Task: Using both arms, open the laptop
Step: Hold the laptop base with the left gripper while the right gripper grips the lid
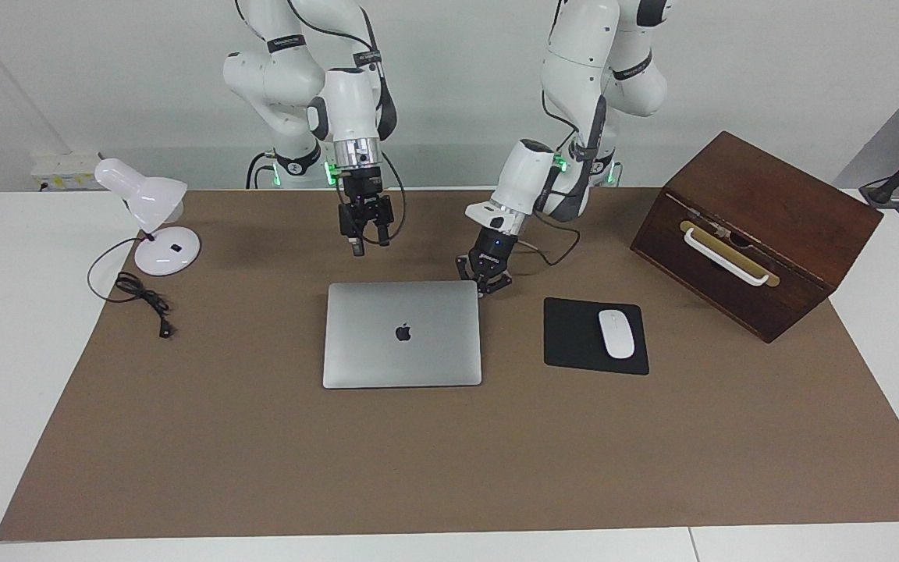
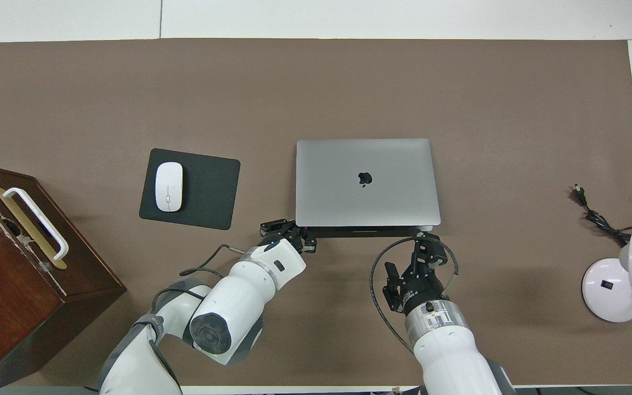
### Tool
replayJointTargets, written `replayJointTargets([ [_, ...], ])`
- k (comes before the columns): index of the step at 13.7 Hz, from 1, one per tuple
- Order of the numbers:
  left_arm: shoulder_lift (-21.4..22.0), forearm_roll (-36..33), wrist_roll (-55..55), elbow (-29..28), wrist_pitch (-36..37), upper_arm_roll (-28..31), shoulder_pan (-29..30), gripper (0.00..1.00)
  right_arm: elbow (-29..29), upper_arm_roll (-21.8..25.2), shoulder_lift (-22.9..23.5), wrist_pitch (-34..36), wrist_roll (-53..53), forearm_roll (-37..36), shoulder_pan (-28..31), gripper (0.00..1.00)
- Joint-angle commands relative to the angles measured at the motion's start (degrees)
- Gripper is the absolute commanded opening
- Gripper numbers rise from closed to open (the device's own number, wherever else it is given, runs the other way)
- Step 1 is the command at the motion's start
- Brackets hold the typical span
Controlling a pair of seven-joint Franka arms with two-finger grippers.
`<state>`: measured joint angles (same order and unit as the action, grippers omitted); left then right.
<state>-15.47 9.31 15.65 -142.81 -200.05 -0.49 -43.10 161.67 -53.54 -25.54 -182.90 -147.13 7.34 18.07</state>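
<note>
The left pincer (image 1: 483, 288) is closed at the laptop (image 1: 403, 334) corner; the right pincer (image 1: 364, 243) hangs open above the counter (image 1: 449, 460).

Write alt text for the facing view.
A slightly open silver laptop lies mid-table; the left pincer, shut, sits at the corner of its robot-side edge, while the open right pincer hangs above that edge's other end. Alongside are a mouse on a black pad, a wooden box and a desk lamp.
</note>
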Motion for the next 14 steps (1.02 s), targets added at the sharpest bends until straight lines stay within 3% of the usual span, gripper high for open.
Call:
replayJointTargets([
  [1, -2.55, 1.24, -0.79, 1.22, -0.78, 0.41, -0.76, 0.0, 2.16, -1.04, 1.89, -5.27, 2.19, -2.06, 2.4, 1.0],
  [8, -2.55, 1.24, -0.88, 1.22, -0.78, 0.58, -0.76, 0.0, 2.51, -3.06, 1.99, -7.03, 3.26, -6.89, 4.94, 1.0],
  [14, -2.64, 0.97, -1.06, 1.22, -0.78, 0.41, -0.59, 0.0, 2.42, -3.06, 6.11, -8.7, 3.26, -10.16, 7.77, 1.0],
])
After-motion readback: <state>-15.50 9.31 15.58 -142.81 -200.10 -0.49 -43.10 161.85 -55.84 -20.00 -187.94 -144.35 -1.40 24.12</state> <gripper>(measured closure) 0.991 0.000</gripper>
